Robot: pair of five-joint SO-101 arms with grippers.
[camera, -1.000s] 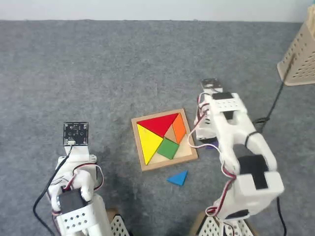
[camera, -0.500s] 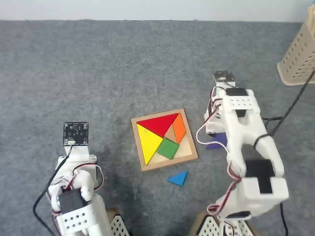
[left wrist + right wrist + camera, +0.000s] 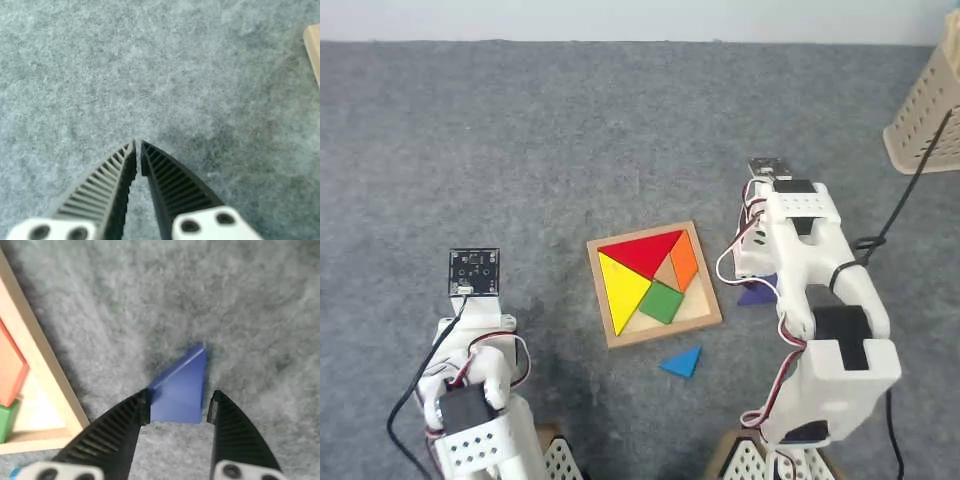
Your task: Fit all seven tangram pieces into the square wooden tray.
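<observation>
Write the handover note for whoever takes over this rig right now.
Left gripper: shut, empty, over the grey carpet.
Right gripper: open, straddling the dark blue triangle lying on the carpet right of the square wooden tray.
Done: red triangle, yellow triangle, orange parallelogram and green square sit in the tray.
Left: grip and place the dark blue triangle, then the light blue triangle lying on the carpet nearer the arm bases.
</observation>
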